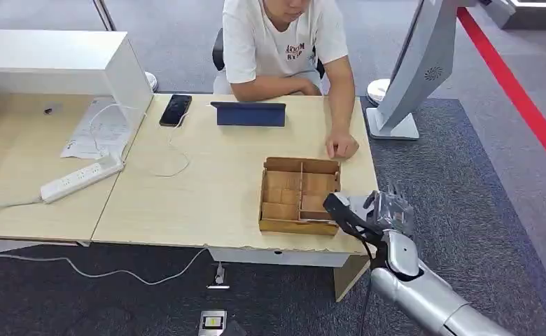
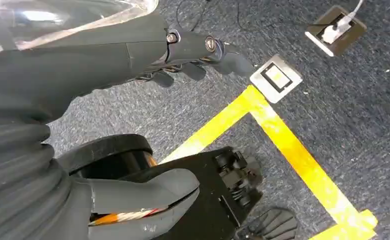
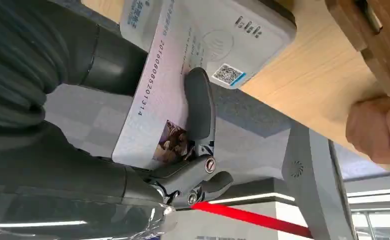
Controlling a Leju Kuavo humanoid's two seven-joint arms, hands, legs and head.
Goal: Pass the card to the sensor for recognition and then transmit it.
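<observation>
Card: card (image 3: 155,95) lies flat across the right hand (image 1: 389,210), printed face toward the wrist camera, one dark finger pressed over it so it cannot slide.
Fingers: right fingers (image 3: 199,107) grasp the card; the left hand (image 2: 183,55) hangs toward the floor with its fingers spread open and nothing in them (idle, by my reading).
Sensor: white reader (image 3: 228,35) sits at the bench (image 1: 207,189) corner, and the card's far edge overlaps its face, probably held there to be read; whether it touches I cannot tell.
Tray: wooden divided tray (image 1: 299,194) stands just beside the reader.
Person: a hand (image 1: 341,145) rests on the bench past the tray, perhaps placed to receive the card.
</observation>
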